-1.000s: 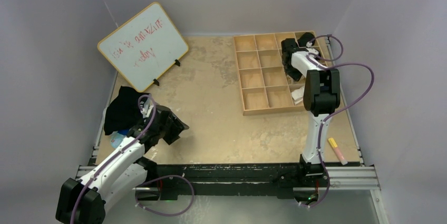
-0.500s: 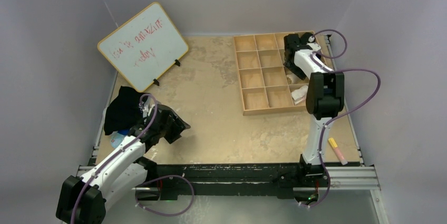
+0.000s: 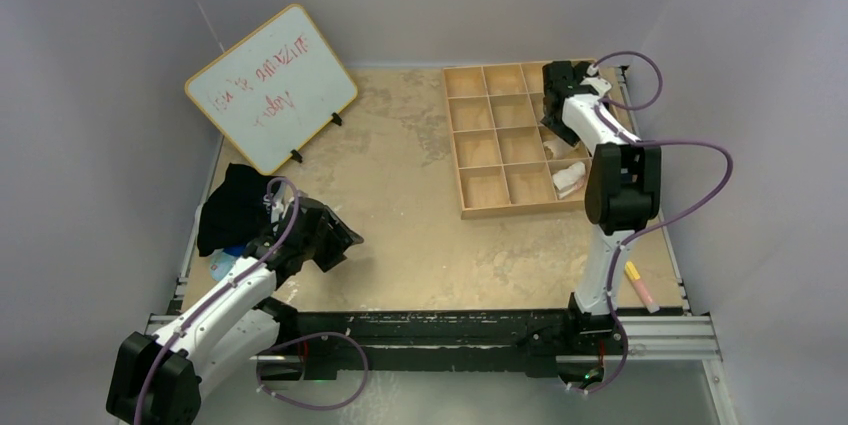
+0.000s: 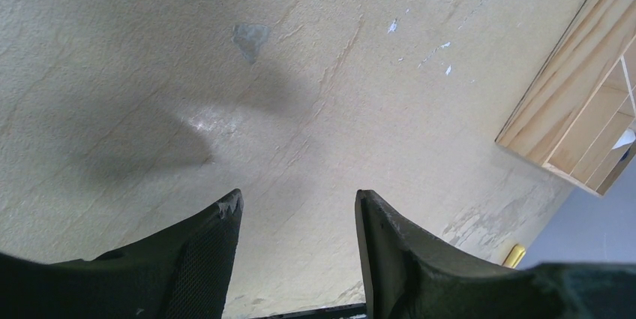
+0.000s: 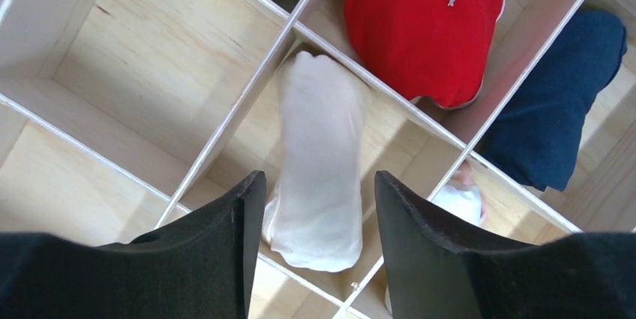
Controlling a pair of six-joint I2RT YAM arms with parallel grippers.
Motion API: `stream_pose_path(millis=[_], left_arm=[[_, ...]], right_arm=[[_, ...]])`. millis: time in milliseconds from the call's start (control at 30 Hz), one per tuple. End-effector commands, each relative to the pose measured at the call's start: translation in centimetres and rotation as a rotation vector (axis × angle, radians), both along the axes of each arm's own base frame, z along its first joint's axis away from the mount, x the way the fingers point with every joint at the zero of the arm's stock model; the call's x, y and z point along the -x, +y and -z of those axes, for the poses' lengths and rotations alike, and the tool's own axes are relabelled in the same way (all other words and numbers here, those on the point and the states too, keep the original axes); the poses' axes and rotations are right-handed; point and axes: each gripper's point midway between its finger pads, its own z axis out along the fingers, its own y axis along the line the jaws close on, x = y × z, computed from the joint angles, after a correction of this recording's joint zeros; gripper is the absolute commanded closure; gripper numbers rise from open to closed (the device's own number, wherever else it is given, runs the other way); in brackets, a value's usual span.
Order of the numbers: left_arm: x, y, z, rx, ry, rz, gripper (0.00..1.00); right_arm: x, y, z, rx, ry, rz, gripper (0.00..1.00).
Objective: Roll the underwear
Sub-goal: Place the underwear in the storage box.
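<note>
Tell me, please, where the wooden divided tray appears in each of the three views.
Top external: the wooden tray sits on the far right part of the table.
Left wrist: only one corner of the tray shows, at the right edge.
Right wrist: the tray fills the picture, with rolled garments in its compartments.
Shared landmark: its thin dividers show in all three views.

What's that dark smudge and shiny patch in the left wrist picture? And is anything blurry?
Left wrist view: a soft shadow on the table, a small glare patch at its edge. Right wrist view: the white cloth looks blurred and the red cloth sharp, both evenly lit.
</note>
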Motion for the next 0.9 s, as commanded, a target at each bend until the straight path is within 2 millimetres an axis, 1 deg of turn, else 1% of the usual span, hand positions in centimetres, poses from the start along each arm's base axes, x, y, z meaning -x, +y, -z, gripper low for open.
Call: stream_pose_path(millis=[0, 133, 233, 333, 400, 533, 700, 733, 767, 800, 833, 867], left_arm=[[-0.6, -0.3, -0.6, 0.005, -0.033, 0.018, 0.46], [-0.3, -0.2, -0.1, 0.006, -0.017, 0.016, 0.46], [-0.2, -0.2, -0.2, 0.010, -0.018, 0.016, 0.46], [-0.4, -0.2, -0.5, 0.012, -0.030, 0.016, 0.46], [-0.5, -0.3, -0.7, 0.012, -0.037, 0.016, 0.46], [-0.8, -0.3, -1.0, 0.005, -0.043, 0.026, 0.46], [-1.5, -0.3, -2.3, -0.018, -0.089, 0.051, 0.43], [-1.7, -0.2, -2.9, -0.025, -0.108, 0.056, 0.42], [-2.0, -0.2, -3.4, -0.032, -0.125, 0.061, 0.41], [-2.3, -0.3, -4.2, -0.038, -0.150, 0.073, 0.41], [-2.7, -0.1, -4.9, -0.055, -0.170, 0.079, 0.40], [-3.1, 0.1, -5.7, -0.076, -0.191, 0.082, 0.38]], right_arm=[[0.9, 0.1, 0.4, -0.026, 0.011, 0.020, 0.45], [1.4, 0.5, 2.0, -0.055, 0.031, 0.021, 0.54], [1.5, 0.5, 2.8, -0.056, 0.050, 0.021, 0.60], [1.4, 0.3, 2.1, -0.037, 0.036, 0.013, 0.61], [1.1, 0.2, 1.1, -0.027, 0.017, -0.001, 0.60], [0.4, 0.1, -1.6, -0.010, -0.037, -0.045, 0.45], [0.0, 0.6, -5.4, -0.006, -0.130, -0.130, 0.21], [-0.1, 0.9, -6.3, -0.015, -0.156, -0.159, 0.15], [-0.1, 1.7, -7.1, -0.031, -0.181, -0.221, 0.10], [-0.4, 2.4, -8.0, -0.048, -0.220, -0.284, 0.03], [-0.5, 3.6, -8.9, -0.074, -0.263, -0.362, 0.01], [-0.5, 4.6, -10.6, -0.085, -0.322, -0.446, 0.01]])
